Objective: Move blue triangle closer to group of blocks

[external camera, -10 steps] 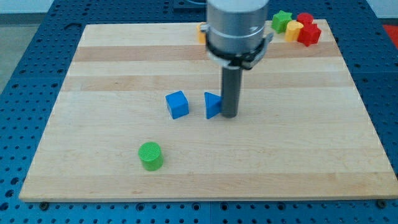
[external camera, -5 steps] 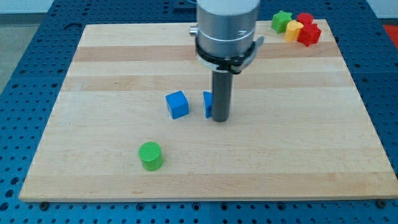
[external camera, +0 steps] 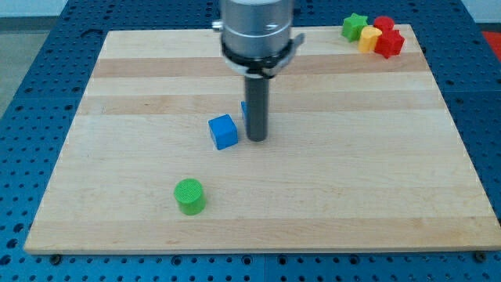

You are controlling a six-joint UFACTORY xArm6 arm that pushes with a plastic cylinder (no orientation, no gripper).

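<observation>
The blue triangle is almost wholly hidden behind my rod; only a blue sliver shows at the rod's left edge. My tip rests on the board just right of the blue cube, with a small gap between them. A group of blocks sits at the view's top right corner: a green star, a yellow block, a red block and another red block.
A green cylinder stands near the view's bottom left. The wooden board lies on a blue perforated table. The arm's grey body hides the board's top middle.
My rod has slid toward the view's left and slightly up. The blue triangle went with it toward the blue cube and is now mostly hidden. The other blocks have not moved.
</observation>
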